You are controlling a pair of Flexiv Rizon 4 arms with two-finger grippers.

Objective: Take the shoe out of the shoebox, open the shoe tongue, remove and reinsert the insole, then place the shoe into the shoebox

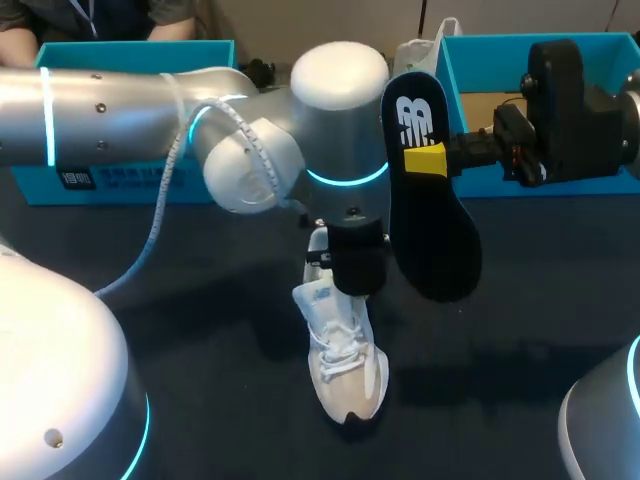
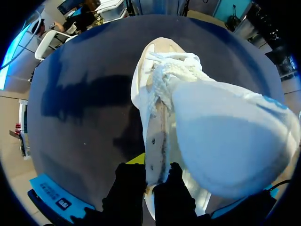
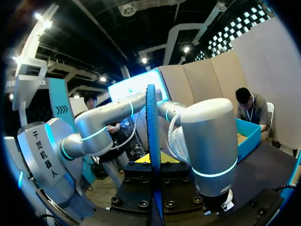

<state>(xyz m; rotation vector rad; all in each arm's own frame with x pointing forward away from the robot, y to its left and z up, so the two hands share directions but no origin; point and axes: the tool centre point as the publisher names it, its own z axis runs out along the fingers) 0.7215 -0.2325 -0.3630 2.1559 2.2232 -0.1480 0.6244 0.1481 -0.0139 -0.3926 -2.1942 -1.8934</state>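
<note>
Left gripper pinches white lace-up shoe, toe on dark desk; right gripper clamps black foam insole aloft.

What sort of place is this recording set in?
Probably a robot test or demo bench: a dark table carrying a teal shoebox and a second shoebox, with the left gripper shut on a white shoe and the right gripper holding a black insole above the table.
</note>
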